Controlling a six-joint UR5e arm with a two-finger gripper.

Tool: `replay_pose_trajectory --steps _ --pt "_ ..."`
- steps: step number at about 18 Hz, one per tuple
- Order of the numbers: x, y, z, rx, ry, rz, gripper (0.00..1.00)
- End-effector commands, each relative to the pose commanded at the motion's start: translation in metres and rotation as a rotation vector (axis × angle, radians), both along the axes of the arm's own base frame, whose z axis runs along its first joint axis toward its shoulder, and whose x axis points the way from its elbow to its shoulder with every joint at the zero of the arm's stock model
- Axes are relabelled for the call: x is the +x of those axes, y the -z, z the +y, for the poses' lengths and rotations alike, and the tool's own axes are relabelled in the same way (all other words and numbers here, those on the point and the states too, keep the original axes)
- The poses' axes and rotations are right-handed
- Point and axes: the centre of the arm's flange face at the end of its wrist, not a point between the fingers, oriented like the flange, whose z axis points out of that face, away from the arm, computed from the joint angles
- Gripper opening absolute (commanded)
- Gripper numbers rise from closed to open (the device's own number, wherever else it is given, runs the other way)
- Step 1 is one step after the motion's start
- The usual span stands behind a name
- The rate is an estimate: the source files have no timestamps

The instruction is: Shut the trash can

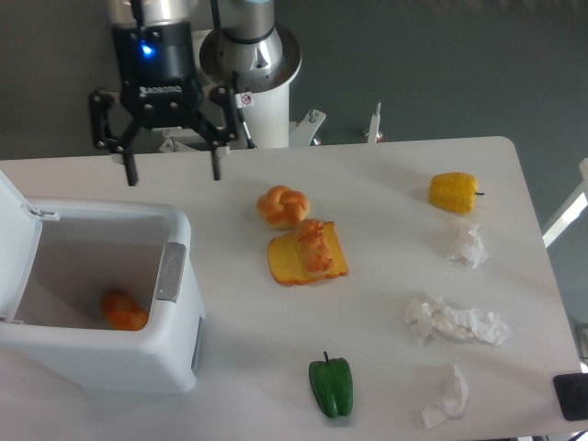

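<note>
My gripper (173, 172) hangs spread wide and empty at twelve o'clock of the trash can (101, 303), which stands open at the desk's nine o'clock edge, and a low swing could catch its upright lid (16, 241) and shove the bin.

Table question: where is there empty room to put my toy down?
Bare table lies between the bread roll and the yellow pepper, and between the trash can and the green pepper. The right side is crowded with crumpled tissues.
</note>
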Motion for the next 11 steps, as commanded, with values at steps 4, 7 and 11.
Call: replay_pose_trajectory --steps 4,7,11 --pt "0.036 0.002 0.011 -0.001 0.066 -0.005 1.00" --pt "0.059 0.002 0.014 -0.001 0.107 -0.008 1.00" --pt "0.085 -0.003 0.012 0.013 0.167 -0.025 1.00"
